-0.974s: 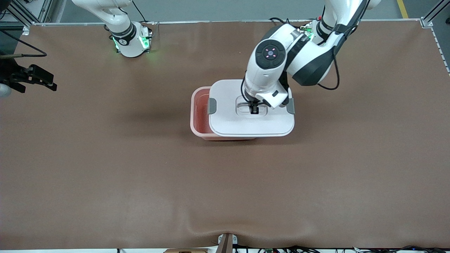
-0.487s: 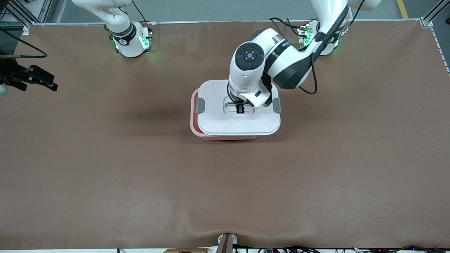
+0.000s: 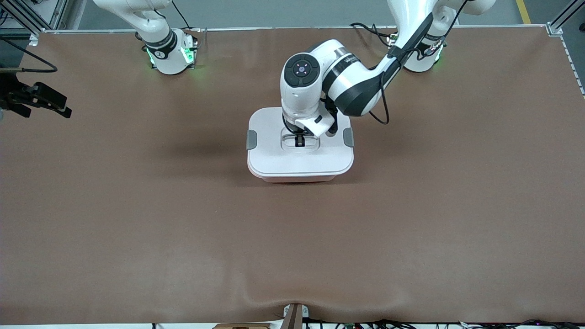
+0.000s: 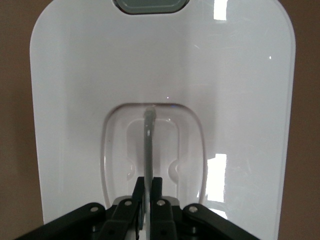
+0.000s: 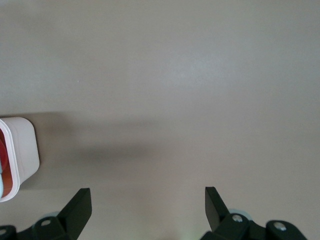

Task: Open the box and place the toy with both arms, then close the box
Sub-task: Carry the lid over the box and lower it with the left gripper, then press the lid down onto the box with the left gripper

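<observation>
White lid [image 3: 300, 157]: held in the left claw just above the pale pink tub, not yet seated on it; a thin pink strip of the tub's wall [image 3: 297, 179] shows under the lid's edge nearest the front camera.
Box: stands on the brown bench [image 3: 137, 219] about midway between the two arms' ends, closer to the robots' bases than to the front camera.
Lid handle [image 4: 148, 145]: a clear bar standing up from the recessed well in the middle of the lid.
Grey clips: one on each short side of the lid, one toward the right arm's end [image 3: 251, 140] and one toward the left arm's end [image 3: 348, 137].
Left claw [image 3: 300, 140]: reaches down onto the middle of the lid, its fingers [image 4: 156, 192] pinched narrow on the clear handle, one finger each side of the bar.
Left arm: bends from its base over the box, its wrist straight above the lid.
Right claw [image 3: 43, 100]: waits in the air over the right arm's end of the bench, well apart from the box, jaws spread wide and holding nothing.
Right wrist view: bare bench between the two fingertips [image 5: 80, 205], with a corner of the box [image 5: 20, 155] at the frame's edge.
Toy: inside the tub, partly visible at the left edge of the right wrist view.
</observation>
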Motion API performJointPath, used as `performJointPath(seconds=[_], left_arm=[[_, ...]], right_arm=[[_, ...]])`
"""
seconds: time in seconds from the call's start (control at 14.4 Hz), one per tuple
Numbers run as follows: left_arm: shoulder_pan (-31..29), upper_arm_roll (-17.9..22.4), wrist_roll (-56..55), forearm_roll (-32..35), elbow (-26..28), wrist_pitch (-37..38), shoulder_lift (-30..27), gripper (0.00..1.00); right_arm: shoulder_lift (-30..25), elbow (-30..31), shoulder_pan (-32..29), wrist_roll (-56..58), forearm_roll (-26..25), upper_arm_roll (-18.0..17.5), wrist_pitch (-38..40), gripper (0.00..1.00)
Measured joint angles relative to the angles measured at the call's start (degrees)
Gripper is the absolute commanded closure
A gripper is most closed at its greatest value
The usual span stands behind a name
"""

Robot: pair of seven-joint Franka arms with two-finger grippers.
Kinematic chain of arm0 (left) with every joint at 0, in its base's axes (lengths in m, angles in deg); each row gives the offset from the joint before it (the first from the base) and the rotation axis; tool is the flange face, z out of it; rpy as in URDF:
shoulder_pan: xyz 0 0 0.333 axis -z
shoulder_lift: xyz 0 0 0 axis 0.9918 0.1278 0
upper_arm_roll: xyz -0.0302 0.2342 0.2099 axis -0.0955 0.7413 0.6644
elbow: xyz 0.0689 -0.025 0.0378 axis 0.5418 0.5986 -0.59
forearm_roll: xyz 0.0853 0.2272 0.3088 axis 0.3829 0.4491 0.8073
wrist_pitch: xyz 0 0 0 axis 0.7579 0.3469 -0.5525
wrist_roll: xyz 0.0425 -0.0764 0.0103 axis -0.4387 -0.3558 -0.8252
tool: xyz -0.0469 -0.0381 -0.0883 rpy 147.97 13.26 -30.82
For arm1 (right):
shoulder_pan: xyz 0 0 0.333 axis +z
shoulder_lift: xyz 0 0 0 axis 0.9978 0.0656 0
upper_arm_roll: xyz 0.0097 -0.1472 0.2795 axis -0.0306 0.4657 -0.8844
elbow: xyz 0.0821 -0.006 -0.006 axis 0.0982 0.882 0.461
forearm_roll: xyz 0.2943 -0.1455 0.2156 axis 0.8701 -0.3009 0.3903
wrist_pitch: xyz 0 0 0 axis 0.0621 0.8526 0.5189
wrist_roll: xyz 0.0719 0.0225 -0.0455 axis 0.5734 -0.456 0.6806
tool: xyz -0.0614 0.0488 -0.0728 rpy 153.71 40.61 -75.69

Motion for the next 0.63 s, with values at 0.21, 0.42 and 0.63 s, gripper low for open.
performJointPath(seconds=[0.21, 0.42, 0.63], left_arm=[[0.8, 0.0, -0.8, 1.9, -0.3, -0.3, 0.7, 1.0], [1.1, 0.0, -1.0, 3.2, -0.3, -0.3, 0.8, 1.0], [1.1, 0.0, -1.0, 3.3, -0.3, -1.0, 0.9, 1.0]], right_arm=[[0.0, -0.4, 0.0, -0.1, -0.1, 0.3, 0.4, 0.0], [0.0, -0.4, -0.1, -1.7, -0.1, 0.5, 1.4, 0.0], [0.0, -0.4, -0.1, -3.8, -0.1, 0.5, 2.9, 0.0]])
